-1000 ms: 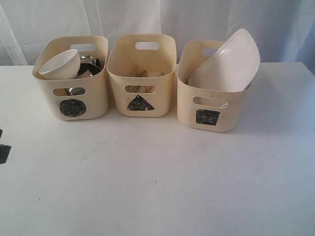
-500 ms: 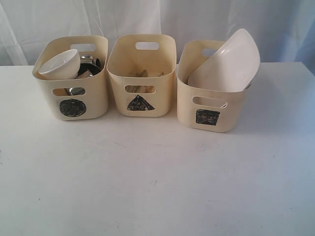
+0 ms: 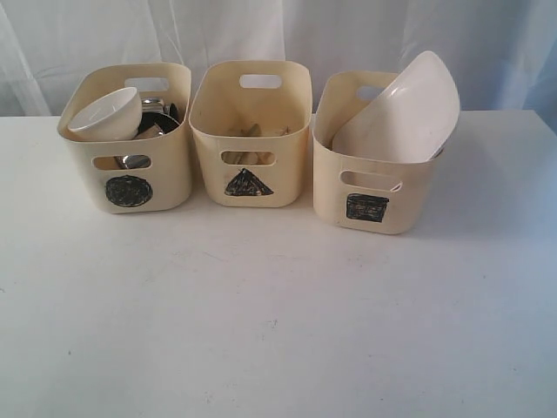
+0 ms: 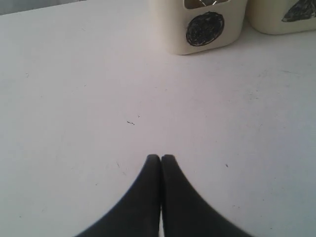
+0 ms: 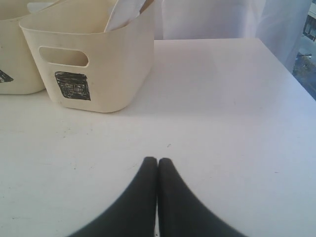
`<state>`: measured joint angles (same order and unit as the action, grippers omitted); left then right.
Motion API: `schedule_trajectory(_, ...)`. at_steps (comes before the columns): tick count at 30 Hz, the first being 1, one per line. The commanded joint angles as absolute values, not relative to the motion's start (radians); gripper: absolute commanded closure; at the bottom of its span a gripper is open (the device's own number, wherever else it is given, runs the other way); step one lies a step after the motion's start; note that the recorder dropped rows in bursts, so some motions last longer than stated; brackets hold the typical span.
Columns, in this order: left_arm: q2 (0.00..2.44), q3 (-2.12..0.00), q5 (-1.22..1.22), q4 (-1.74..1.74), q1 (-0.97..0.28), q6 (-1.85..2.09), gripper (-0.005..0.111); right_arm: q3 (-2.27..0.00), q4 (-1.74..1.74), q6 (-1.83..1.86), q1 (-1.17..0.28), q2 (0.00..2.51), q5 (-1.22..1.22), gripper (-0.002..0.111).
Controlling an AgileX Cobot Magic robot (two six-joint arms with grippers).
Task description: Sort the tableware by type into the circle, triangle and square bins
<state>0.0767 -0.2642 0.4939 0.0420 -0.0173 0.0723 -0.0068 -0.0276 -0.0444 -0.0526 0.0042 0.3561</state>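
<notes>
- The white square plate (image 3: pixel 402 109) leans on edge in the square bin (image 3: pixel 409 196), with one corner rising above the rim. It looks stiff, smooth and likely breakable. The raised rim is the best place to grip it.
- The white bowl (image 3: pixel 106 113) sits tilted on top of dark steel pieces (image 3: pixel 158 120) in the circle bin (image 3: pixel 174 178). It is probably light but slippery, so pinching the rim suits it best. The steel beneath is too hidden to name piece by piece.
- The triangle bin (image 3: pixel 291 131) holds pale, slim pieces (image 3: pixel 252 131) low down, possibly chopsticks. They are hard to make out.
- The right gripper (image 5: pixel 157 160) is clenched with its fingers pressed together, and it holds nothing. The square bin stands ahead of it, well apart.
- The left gripper (image 4: pixel 160 158) is also clenched and empty. The circle bin stands ahead of it, well apart.
- No tableware lies on the white table (image 3: pixel 278 331) below either gripper, so the sorting appears finished.
</notes>
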Motion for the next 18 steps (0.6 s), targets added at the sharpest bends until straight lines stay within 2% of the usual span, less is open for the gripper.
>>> schedule_trajectory(1, 0.000, -0.162, 0.438, 0.123, 0.060, 0.102, 0.107, 0.000, -0.030, -0.048, -0.048, 0.000, 0.350, 0.108)
schedule_trajectory(18, 0.000, 0.000, 0.306, 0.081, 0.060, 0.000, 0.107, 0.000, -0.030, -0.048, -0.048, 0.000, 0.350, 0.108)
